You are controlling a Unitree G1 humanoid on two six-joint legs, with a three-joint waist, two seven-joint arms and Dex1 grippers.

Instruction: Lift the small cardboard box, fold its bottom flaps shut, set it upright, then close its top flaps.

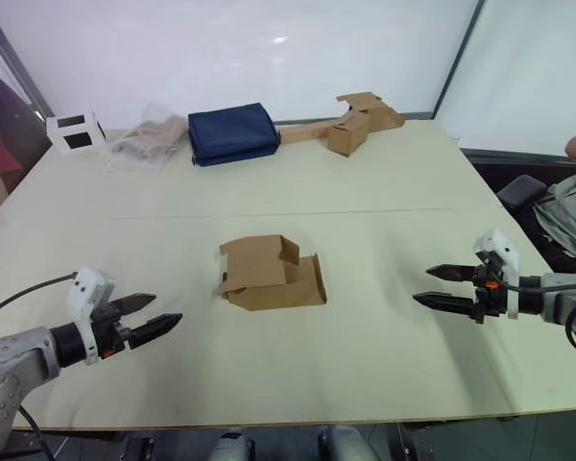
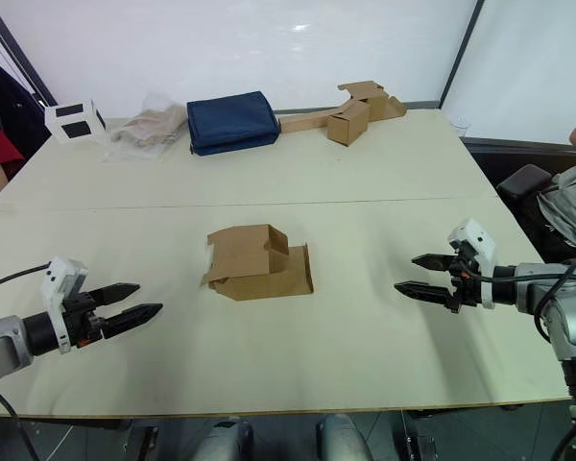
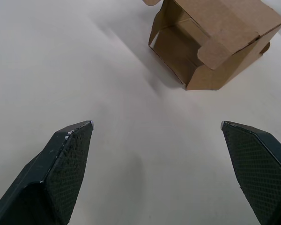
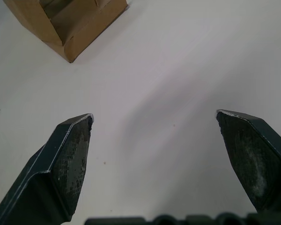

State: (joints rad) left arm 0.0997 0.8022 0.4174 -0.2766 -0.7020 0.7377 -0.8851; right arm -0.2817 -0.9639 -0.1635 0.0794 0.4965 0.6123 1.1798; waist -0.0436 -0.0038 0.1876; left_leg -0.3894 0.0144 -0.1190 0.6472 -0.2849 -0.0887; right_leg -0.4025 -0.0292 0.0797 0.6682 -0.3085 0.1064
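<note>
My left claw (image 1: 154, 315) hangs low over the near left part of the surface (image 1: 384, 173), its two black fingers spread wide with nothing between them, tips aimed toward the middle. My right claw (image 1: 440, 287) mirrors it on the near right side, fingers just as wide apart and empty, pointing inward too.

Between the two claws, well apart from both, lies the small cardboard box (image 1: 269, 277). It rests on its side in the middle of the surface, one open end turned toward my left claw, notched flaps hanging loose, one flap folded over the top. From my left wrist I look straight into that open mouth; from my right wrist just a corner of the box shows.

Out along the far edge: a white cube with black squares (image 1: 76, 132) at far left, a crumpled clear plastic bag (image 1: 149, 141) beside it, then a dark blue folded bag (image 1: 232, 133), and a smaller cardboard cube (image 1: 348, 133) joined to a long cardboard strip (image 1: 302, 133).
</note>
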